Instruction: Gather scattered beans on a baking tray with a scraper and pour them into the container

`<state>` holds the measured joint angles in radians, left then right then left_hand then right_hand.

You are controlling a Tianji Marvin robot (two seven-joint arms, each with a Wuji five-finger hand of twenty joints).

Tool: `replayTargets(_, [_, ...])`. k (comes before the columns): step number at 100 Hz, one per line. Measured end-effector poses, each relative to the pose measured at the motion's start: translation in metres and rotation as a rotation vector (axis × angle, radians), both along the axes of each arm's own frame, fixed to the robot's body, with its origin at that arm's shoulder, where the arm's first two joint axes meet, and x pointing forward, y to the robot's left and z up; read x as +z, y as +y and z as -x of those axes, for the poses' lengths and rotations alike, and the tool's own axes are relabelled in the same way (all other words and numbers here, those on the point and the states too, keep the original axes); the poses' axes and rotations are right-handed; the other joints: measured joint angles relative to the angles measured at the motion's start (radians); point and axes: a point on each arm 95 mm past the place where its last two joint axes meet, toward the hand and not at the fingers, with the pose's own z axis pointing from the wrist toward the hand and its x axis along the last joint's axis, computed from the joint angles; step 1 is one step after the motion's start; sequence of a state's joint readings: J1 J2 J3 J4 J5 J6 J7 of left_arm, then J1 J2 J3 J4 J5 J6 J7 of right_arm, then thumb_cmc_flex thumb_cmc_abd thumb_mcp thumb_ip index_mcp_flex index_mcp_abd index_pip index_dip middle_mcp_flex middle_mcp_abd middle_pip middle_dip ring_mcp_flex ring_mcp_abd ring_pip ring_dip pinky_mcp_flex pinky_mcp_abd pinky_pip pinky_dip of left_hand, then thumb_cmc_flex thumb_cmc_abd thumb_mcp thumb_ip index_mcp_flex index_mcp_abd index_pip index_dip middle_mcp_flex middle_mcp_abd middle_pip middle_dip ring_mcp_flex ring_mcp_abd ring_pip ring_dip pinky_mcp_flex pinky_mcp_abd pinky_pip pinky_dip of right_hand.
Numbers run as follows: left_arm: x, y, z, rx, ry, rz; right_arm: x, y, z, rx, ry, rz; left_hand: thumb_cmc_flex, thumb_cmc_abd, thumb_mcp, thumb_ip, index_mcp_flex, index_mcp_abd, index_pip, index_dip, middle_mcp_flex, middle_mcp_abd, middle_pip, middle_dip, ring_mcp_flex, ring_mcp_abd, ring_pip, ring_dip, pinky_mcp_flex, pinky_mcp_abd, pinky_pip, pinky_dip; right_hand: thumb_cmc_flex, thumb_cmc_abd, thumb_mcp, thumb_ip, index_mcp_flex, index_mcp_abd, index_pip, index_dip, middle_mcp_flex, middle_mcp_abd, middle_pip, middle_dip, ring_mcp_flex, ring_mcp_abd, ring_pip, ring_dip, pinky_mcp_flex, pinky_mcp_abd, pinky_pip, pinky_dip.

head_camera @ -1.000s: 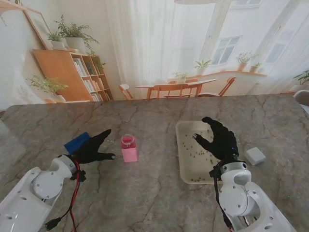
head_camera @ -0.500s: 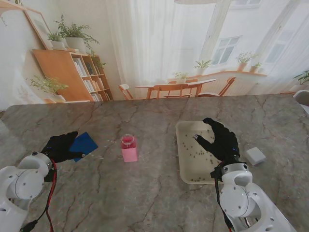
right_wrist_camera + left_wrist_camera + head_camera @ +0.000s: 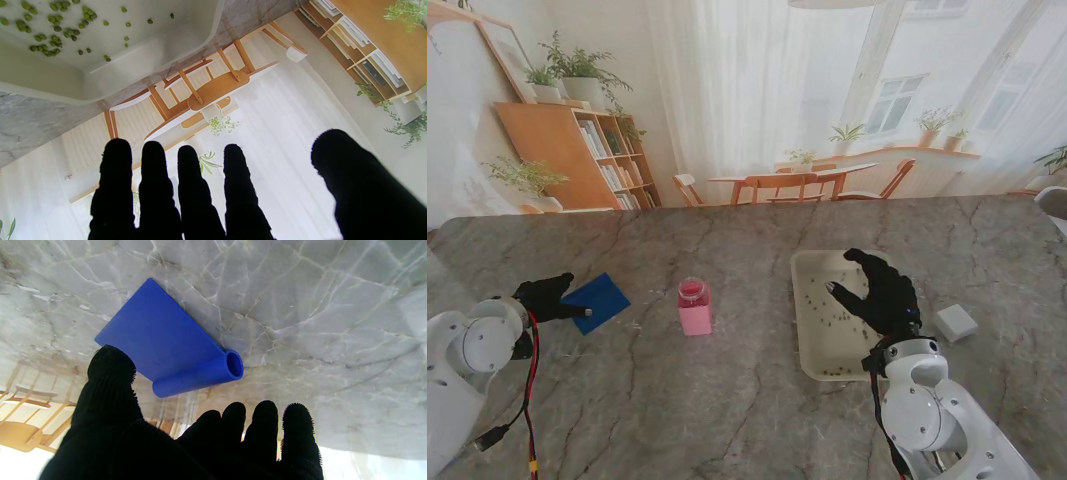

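L hand (image 3: 547,296) sits at far left of the bench (image 3: 727,400), fingers apart, holding nothing. Thumb tip (image 3: 111,363) is just beside the scraper (image 3: 597,301); can't tell if it touches. Other four fingers are curled a bit and clear of it.

Scraper is blue, flat blade w/ a tube handle (image 3: 200,375) along one edge, lying flat on the bench. In the L wrist view the handle's open end shows and the handle edge is the side nearest the hand.

Pink container (image 3: 694,307) stands upright near bench centre, open top, between scraper and tray, apart from both.

Tray (image 3: 812,345) is pale cream, right of centre, long side running away from me. Beans (image 3: 827,318) are small and green, scattered over the tray floor; R wrist view shows a loose bunch (image 3: 50,36) plus a few strays toward the tray's corner. More sit along the tray's near edge in the stand view.

R hand (image 3: 879,292) is over the tray's right side, fingers straight and slightly apart, thumb out to the left, gripping nothing. It hovers well above the tray, not touching it.

Small grey-white block (image 3: 955,322) lies on the bench just right of the R hand, off the tray.
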<state>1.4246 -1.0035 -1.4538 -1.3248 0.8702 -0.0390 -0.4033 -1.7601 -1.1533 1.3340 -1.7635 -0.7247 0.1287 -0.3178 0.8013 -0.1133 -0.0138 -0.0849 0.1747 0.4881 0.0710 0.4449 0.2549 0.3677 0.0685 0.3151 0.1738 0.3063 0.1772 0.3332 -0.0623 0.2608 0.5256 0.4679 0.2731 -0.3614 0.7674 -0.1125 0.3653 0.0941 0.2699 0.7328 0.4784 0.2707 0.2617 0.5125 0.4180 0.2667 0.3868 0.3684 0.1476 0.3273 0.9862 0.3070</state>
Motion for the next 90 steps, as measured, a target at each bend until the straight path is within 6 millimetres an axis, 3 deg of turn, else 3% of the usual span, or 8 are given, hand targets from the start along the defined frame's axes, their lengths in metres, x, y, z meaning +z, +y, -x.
replayTargets(19, [-0.009,0.005,-0.010,0.005,0.016,0.007,-0.001,0.001,0.000,0.005,0.003,0.001,-0.027,0.000,0.000,0.000,0.000,0.000,0.000,0.000,-0.001,0.000,0.000,0.000,0.000,-0.001,0.000,0.000,0.000,0.000,-0.012,0.000,0.000,0.000,0.000,0.000,0.000,0.000,0.000,0.000,0.012,0.000,0.000,0.000,0.006,0.000,0.000,0.000,0.000,0.000,-0.001,0.000])
replayTargets(39, [-0.014,0.001,-0.012,-0.014,0.067,0.026,-0.001,0.002,-0.001,0.011,0.005,0.002,-0.128,0.020,-0.011,0.001,-0.001,0.000,-0.014,0.000,-0.018,0.000,-0.007,0.000,-0.001,-0.001,0.000,-0.001,0.000,-0.001,-0.038,0.000,0.000,0.000,-0.011,0.000,0.000,0.000,0.000,0.000,0.013,0.000,0.000,0.000,0.006,0.000,0.000,0.000,0.001,0.000,-0.002,0.000])
replayTargets(54, [-0.018,-0.002,-0.012,-0.072,0.086,0.004,-0.002,0.003,-0.002,0.017,0.006,0.001,-0.129,0.020,-0.011,0.001,-0.017,0.014,-0.046,-0.003,-0.034,0.002,-0.025,-0.004,-0.037,0.016,-0.016,-0.016,0.000,-0.001,-0.040,0.000,0.000,0.000,-0.011,0.000,0.000,0.000,0.000,-0.001,0.013,0.000,0.000,0.000,0.006,0.000,0.000,0.000,0.001,0.000,-0.002,0.000])
replayTargets(71, [-0.021,-0.004,-0.014,-0.101,0.086,-0.053,-0.002,0.003,-0.002,0.018,0.006,0.001,-0.047,-0.015,-0.009,0.001,-0.017,0.027,-0.069,-0.012,-0.043,0.014,-0.022,0.000,-0.038,0.025,-0.014,0.012,0.000,-0.001,-0.038,0.000,0.000,0.013,-0.021,0.000,0.000,0.000,0.000,-0.001,0.014,-0.001,0.000,0.000,0.007,0.000,-0.001,0.000,0.001,0.000,-0.002,0.000])
replayTargets(74, [-0.021,-0.004,-0.014,-0.110,0.087,-0.076,-0.002,0.003,-0.002,0.018,0.006,0.001,-0.007,-0.026,-0.011,0.001,-0.027,0.029,-0.072,-0.014,-0.052,0.014,-0.021,0.001,-0.038,0.021,-0.006,0.015,0.000,-0.001,-0.019,0.000,0.000,0.013,-0.021,0.000,0.000,0.000,0.000,-0.001,0.014,-0.001,0.000,0.000,0.015,0.000,-0.001,0.000,0.001,0.000,-0.002,0.000])
replayTargets(90, [-0.024,-0.008,-0.013,-0.137,0.087,-0.167,-0.002,0.003,-0.002,0.018,0.006,-0.002,0.021,-0.042,-0.028,-0.001,-0.026,0.053,-0.082,-0.024,-0.054,0.034,-0.021,0.006,-0.038,0.019,0.018,0.055,-0.005,0.004,0.144,0.043,0.000,0.013,-0.022,0.000,0.000,0.000,0.000,-0.001,0.024,-0.001,0.000,0.000,0.017,0.000,-0.002,0.000,0.001,0.000,-0.002,0.000])
